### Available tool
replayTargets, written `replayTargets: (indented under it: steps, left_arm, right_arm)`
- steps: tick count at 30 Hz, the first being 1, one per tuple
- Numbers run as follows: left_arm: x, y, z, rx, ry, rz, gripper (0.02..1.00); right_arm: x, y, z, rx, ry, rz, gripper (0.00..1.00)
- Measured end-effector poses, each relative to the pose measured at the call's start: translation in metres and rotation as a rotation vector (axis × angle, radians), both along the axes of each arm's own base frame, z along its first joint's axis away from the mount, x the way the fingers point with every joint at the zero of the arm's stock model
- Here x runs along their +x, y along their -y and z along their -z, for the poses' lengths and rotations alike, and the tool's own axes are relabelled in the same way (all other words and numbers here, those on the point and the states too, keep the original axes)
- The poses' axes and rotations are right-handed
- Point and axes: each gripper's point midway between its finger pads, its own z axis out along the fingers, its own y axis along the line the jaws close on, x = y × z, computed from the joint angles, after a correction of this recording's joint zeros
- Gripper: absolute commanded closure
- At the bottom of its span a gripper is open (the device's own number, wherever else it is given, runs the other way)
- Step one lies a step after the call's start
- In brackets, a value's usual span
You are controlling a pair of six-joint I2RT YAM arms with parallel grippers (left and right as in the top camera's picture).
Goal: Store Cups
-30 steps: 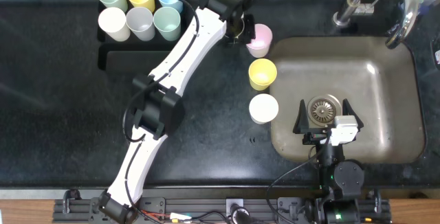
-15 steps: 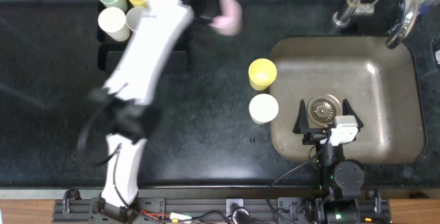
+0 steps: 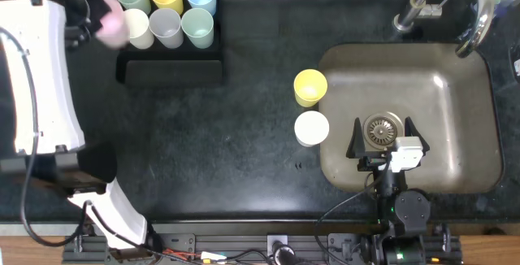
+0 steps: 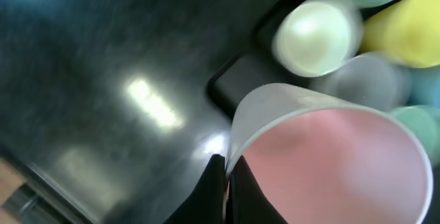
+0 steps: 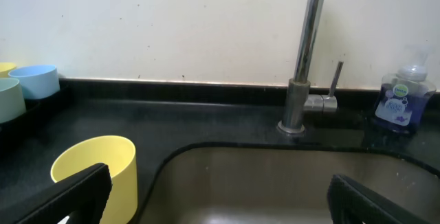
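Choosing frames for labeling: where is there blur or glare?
Left wrist view: pink cup and stored cups blurred, glare patches on the counter. Top view: that cup is smeared too. Right wrist view: yellow cup and faucet crisp, no glare.

The rack (image 3: 171, 71) sits at the far left of the counter (image 3: 244, 159). Six rack cups (image 3: 166, 25) stand in two rows of three on its far half. The left gripper (image 4: 225, 177) holds a seventh cup (image 3: 111, 19) by the rim, lifted at the rack's left end beside the near row. The sink (image 3: 463, 167) occupies the counter's right side, with the faucet (image 3: 422, 5) behind it. The far loose cup (image 3: 309, 86) and the near loose cup (image 3: 311, 128) stand on the counter just left of the sink, one behind the other. The right gripper (image 3: 382, 139) hangs over the sink near the drain (image 3: 379, 128).
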Motion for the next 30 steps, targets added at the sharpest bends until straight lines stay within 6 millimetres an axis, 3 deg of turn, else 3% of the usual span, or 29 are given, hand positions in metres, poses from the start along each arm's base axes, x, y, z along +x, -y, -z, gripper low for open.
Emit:
replayTargets:
  steps: [7, 12, 16, 24, 30]
  left_arm:
    - [0.001, -0.004, 0.081, -0.012, -0.068, 0.001, 0.98]
    - [-0.018, -0.003, 0.116, -0.035, -0.15, -0.032, 0.98]
    - [-0.022, -0.006, 0.116, -0.04, -0.112, -0.063, 0.98]
    - [-0.005, -0.008, 0.112, -0.054, -0.003, -0.085, 0.982]
    - [-0.005, -0.008, 0.113, -0.059, 0.001, -0.094, 0.982]
  right_arm:
    - [0.0, 0.0, 0.0, 0.0, 0.0, 0.0, 0.003]
    - [0.0, 0.0, 0.0, 0.0, 0.0, 0.0, 0.003]
    - [0.0, 0.0, 0.0, 0.0, 0.0, 0.0, 0.003]
    - [0.0, 0.0, 0.0, 0.0, 0.0, 0.0, 0.003]
    - [0.0, 0.0, 0.0, 0.0, -0.001, 0.0, 0.003]
